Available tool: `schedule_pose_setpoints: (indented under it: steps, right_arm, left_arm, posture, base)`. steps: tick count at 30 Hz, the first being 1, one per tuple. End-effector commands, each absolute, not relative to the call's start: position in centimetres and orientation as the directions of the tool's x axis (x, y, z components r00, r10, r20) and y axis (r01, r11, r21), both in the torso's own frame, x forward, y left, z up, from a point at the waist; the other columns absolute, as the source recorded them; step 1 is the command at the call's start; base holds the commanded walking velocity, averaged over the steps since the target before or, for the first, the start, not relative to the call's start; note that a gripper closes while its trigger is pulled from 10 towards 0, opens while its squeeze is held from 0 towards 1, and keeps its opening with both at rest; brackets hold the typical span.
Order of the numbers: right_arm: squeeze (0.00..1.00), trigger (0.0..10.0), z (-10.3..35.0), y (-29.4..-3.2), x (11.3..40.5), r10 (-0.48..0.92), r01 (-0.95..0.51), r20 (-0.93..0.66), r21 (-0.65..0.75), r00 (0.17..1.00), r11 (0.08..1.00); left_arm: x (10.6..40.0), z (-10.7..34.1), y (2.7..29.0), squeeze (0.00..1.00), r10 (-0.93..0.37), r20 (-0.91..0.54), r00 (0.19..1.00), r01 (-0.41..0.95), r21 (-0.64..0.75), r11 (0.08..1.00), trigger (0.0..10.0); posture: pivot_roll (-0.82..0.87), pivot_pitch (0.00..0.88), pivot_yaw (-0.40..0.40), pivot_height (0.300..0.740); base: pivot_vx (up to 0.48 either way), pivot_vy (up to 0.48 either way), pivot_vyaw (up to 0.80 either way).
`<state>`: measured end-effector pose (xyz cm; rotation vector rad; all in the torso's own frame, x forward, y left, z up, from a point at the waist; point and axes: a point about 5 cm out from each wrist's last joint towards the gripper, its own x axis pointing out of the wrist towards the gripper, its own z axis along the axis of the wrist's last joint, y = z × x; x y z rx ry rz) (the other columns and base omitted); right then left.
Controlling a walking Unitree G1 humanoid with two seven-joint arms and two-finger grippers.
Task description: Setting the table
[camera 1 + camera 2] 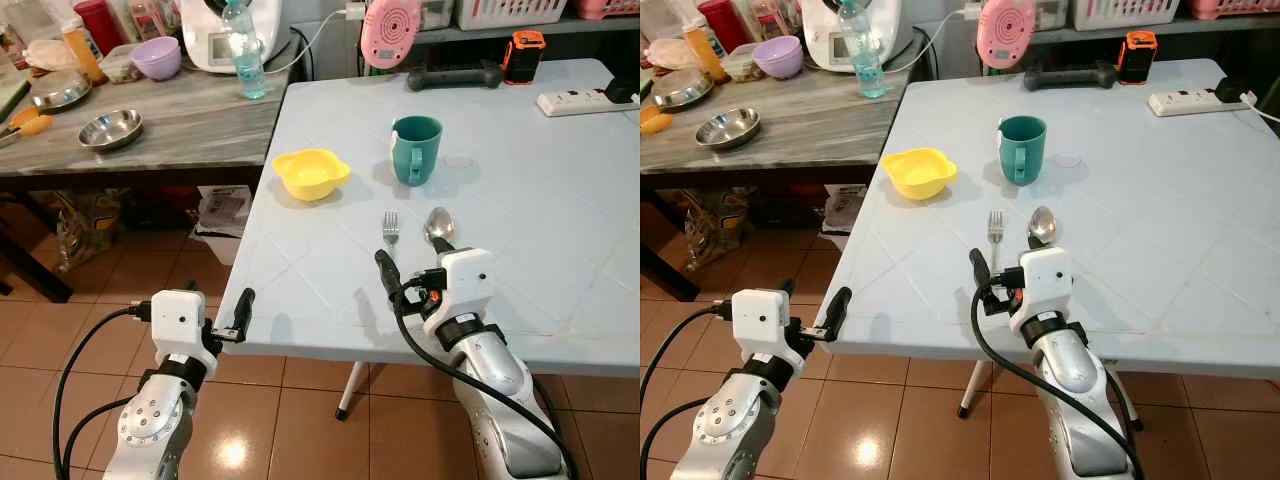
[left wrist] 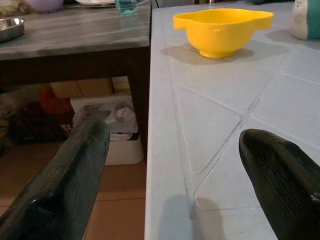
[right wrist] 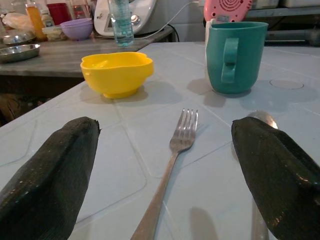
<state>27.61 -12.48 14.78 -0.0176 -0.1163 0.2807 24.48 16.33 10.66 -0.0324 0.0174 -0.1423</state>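
With the right gripper (image 3: 165, 165) spread wide and empty, low over the table (image 1: 560, 200) just short of the fork (image 3: 175, 150), this looks like the cutlery stage of setting the table: reach lined up, no grasp yet. The fork lies flat near the robot's edge, tines pointing away toward the teal mug (image 1: 415, 148), handle running back between the fingers, long axis approx. along the reach. The spoon (image 1: 438, 226) lies just beside it on the right, parallel, bowl also away. The yellow bowl (image 1: 311, 172) sits further left.

Next move, I'd judge: ease fwd and down, then pinch the thin handle without nudging the spoon.

The left gripper (image 1: 238, 318) hovers at the table's near left corner, fingers apart, holding nothing.
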Motion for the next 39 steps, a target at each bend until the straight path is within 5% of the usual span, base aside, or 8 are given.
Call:
schedule_pose_setpoints:
  steps: [1,13,39]
  right_arm:
    - [0.0,10.0,14.7,-12.2,27.6,0.287,-0.285,0.103,-0.025,0.952,0.958]
    - [0.0,10.0,14.8,-12.7,27.2,0.279,-0.277,0.113,-0.033,0.954,0.96]
    - [0.0,10.0,14.7,-12.7,27.3,0.283,-0.281,0.111,-0.041,0.953,0.959]
  left_arm:
    - [24.7,10.9,16.9,0.0,-0.145,-0.007,0.989,0.145,-0.016,0.989,10.0]
    - [24.3,11.8,15.9,0.0,-0.202,0.037,0.979,0.204,-0.049,0.978,10.0]
    - [24.3,11.4,15.3,0.0,-0.246,0.032,0.969,0.248,-0.049,0.968,10.0]
  posture:
    - [-0.19,0.119,0.151,0.74]
    - [-0.19,0.117,0.15,0.74]
    - [-0.2,0.107,0.15,0.74]
  base:
    - [0.0,0.0,-0.8]
    - [0.0,0.0,-0.39]
    - [0.288,0.0,-0.35]
